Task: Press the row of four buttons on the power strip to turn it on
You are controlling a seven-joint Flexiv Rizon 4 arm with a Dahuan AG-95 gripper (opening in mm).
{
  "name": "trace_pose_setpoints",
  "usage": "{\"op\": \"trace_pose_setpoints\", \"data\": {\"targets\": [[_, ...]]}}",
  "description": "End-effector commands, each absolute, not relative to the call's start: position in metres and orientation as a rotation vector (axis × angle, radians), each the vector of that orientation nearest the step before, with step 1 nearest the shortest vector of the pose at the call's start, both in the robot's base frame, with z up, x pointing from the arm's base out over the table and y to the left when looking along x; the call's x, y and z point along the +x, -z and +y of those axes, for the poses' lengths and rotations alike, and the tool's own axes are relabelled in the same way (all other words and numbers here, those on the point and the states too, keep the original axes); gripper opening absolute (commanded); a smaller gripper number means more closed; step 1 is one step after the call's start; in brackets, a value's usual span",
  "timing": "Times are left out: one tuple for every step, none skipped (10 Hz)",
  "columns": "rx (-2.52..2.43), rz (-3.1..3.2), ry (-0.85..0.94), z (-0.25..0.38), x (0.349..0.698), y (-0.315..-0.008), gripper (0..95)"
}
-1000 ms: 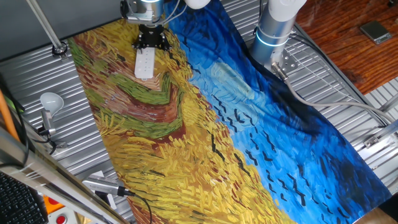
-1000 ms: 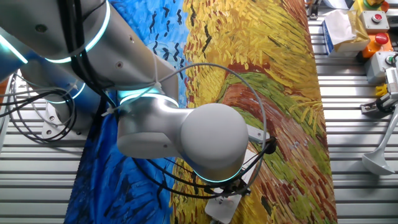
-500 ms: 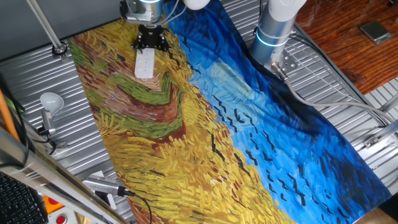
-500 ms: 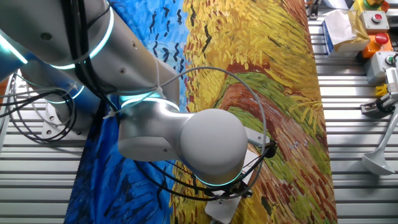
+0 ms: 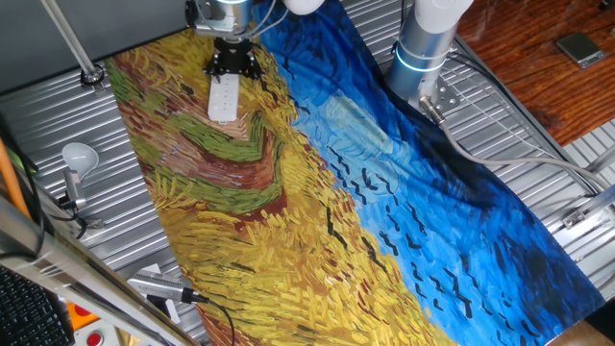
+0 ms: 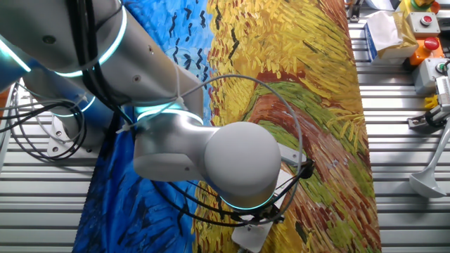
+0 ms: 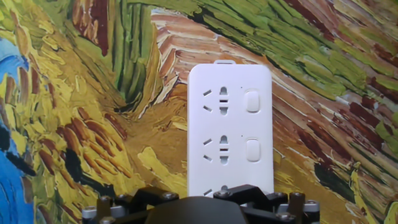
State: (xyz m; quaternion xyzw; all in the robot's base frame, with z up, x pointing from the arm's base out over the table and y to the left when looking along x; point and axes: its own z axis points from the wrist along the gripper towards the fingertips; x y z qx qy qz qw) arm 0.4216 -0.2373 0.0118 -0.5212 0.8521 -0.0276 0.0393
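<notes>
Directly beneath the gripper [image 5: 235,65], the power strip's [image 7: 229,124] near end.

Robotics lab: ribbed aluminium table [image 5: 538,144] w/ painted cloth [image 5: 317,202] spread over it, robot arm [image 6: 162,133] bolted at the cloth's blue edge, loose cables [image 6: 42,133], red e-stop button [image 6: 427,20] beyond the cloth's yellow side.

A ladle lies beside the painted cloth [image 5: 288,192].
</notes>
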Motion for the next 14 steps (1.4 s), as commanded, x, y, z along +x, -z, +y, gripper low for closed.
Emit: {"op": "trace_pose_setpoints", "data": {"targets": [[-1.597, 2.617, 0.075, -0.236, 0.420, -0.025, 95.0], [-1.598, 2.621, 0.077, -0.235, 0.419, -0.030, 95.0], [-1.599, 2.619, 0.068, -0.235, 0.419, -0.034, 95.0], [-1.624, 2.608, 0.061, -0.234, 0.417, -0.043, 95.0], [-1.639, 2.614, 0.079, -0.235, 0.415, -0.058, 95.0], [-1.651, 2.618, 0.101, -0.238, 0.412, -0.067, 95.0], [-1.675, 2.622, 0.119, -0.238, 0.412, -0.067, 95.0], [-1.673, 2.630, 0.124, -0.238, 0.412, -0.067, 95.0], [-1.668, 2.642, 0.122, -0.238, 0.412, -0.067, 95.0], [-1.674, 2.653, 0.134, -0.238, 0.412, -0.067, 95.0], [-1.680, 2.658, 0.143, -0.238, 0.412, -0.067, 95.0], [-1.675, 2.662, 0.145, -0.237, 0.413, -0.066, 95.0], [-1.655, 2.665, 0.128, -0.226, 0.422, -0.059, 95.0], [-1.630, 2.675, 0.118, -0.217, 0.430, -0.054, 95.0]]}}
